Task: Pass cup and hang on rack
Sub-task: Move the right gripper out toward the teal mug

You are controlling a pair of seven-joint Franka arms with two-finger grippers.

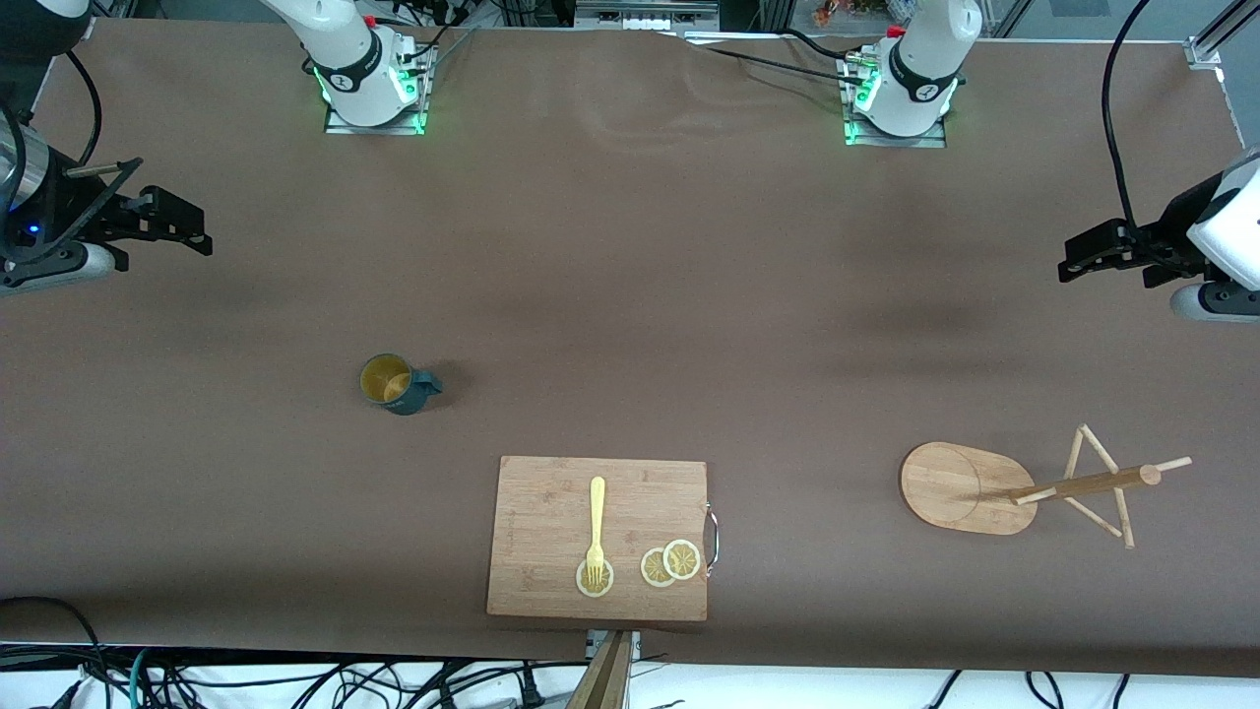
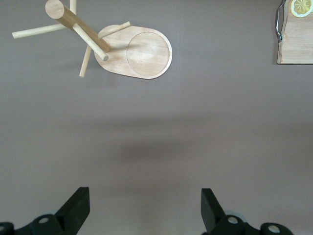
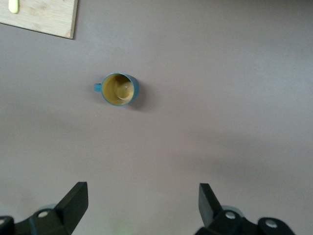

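Observation:
The dark teal cup (image 1: 396, 382) stands upright on the brown table toward the right arm's end, its tan inside showing; it also shows in the right wrist view (image 3: 120, 89). The wooden rack (image 1: 1024, 484) stands toward the left arm's end, oval base, pole and thin pegs; it also shows in the left wrist view (image 2: 112, 46). My right gripper (image 1: 187, 228) is open and empty, up over the table's right-arm end, apart from the cup. My left gripper (image 1: 1078, 258) is open and empty, up over the left-arm end, apart from the rack.
A rectangular wooden cutting board (image 1: 551, 512) with a metal handle lies near the table's front edge, between cup and rack. On it are a yellow fork (image 1: 596, 527) and lemon slices (image 1: 671, 563). The arm bases stand along the table's edge farthest from the front camera.

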